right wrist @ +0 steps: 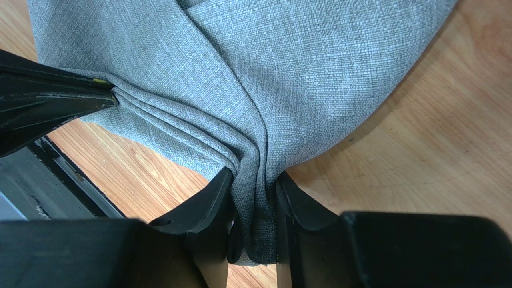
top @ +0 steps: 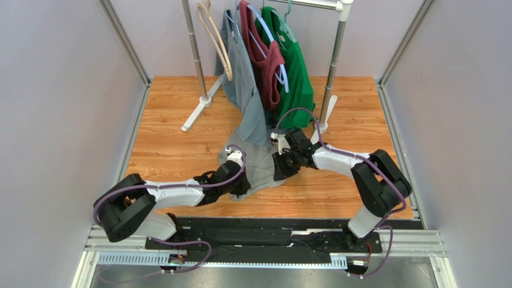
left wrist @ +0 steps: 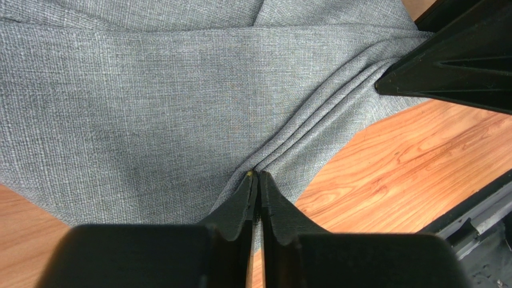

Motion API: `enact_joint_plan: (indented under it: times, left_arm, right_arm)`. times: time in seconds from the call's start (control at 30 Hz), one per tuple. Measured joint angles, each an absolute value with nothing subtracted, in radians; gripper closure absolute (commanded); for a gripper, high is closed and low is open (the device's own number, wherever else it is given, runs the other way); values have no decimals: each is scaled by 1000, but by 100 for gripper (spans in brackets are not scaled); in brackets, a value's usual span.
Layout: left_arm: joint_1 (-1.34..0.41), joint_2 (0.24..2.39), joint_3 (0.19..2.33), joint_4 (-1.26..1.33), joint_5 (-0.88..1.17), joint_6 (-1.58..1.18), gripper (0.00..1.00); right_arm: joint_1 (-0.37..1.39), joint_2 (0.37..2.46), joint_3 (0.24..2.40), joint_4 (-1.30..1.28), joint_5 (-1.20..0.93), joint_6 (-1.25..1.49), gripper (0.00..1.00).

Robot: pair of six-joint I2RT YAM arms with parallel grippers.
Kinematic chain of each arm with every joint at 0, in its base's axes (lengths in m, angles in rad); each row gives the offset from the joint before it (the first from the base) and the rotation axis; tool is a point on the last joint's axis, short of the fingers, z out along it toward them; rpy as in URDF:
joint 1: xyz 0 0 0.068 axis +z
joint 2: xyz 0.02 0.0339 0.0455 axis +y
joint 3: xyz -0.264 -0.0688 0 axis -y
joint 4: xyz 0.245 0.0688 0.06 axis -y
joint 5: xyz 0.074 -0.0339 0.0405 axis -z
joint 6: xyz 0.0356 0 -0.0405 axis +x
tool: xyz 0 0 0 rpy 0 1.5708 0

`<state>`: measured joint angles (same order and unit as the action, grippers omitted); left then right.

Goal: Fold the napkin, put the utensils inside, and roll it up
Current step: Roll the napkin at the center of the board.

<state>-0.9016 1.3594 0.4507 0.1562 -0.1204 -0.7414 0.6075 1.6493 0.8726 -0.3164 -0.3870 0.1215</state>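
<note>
Item: the napkin [right wrist: 288,72], heather-grey woven cloth, lying on the wooden table [top: 180,138] near its front edge, directly between your two arms. A run of narrow pleats is stretched along its near edge from one gripper to the other, and the rest spreads flat and away from you. Left gripper [left wrist: 257,177]: jaws pressed almost together, clamped on the napkin's edge where the pleats converge at the tips. Right gripper [right wrist: 255,180]: both fingers pressed against a thick bunch of the same cloth, clenched on it, with a short tail of fabric hanging down between the jaws. Surroundings, going outward: bare wood grain on either side of the cloth; behind it a metal clothes rack [top: 195,60] on white feet carrying an empty beige hanger [top: 216,42], a grey shirt [top: 240,72], a maroon top [top: 267,60] and a green shirt [top: 294,78]. In the overhead view you cannot tell where the grey shirt's hem ends and the napkin begins
</note>
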Motion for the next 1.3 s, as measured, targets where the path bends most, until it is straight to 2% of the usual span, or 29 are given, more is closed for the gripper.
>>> enact_joint_plan:
  times: [0.1, 0.17, 0.37, 0.57, 0.87, 1.3]
  left_arm:
    - [-902, 1340, 443, 153, -112, -702, 52]
    - [-913, 1307, 435, 134, -113, -669, 47]
    - [-1002, 1174, 416, 37, -187, -558, 45]
    - [-1089, 1113, 405, 81, -219, -413, 45]
    - [-1217, 1149, 405, 232, -191, -232, 44]
    - [-1313, 1333, 477, 334, -151, -75, 44]
  right_arm:
    - [607, 1662, 895, -356, -397, 132, 100]
    - [607, 1673, 913, -389, -404, 137, 100]
    - [607, 1684, 972, -553, -422, 160, 100]
    - [605, 1684, 987, -696, -463, 193, 100]
    - [589, 1759, 1039, -842, -551, 215, 100]
    - [492, 1910, 1145, -971, -670, 212, 100]
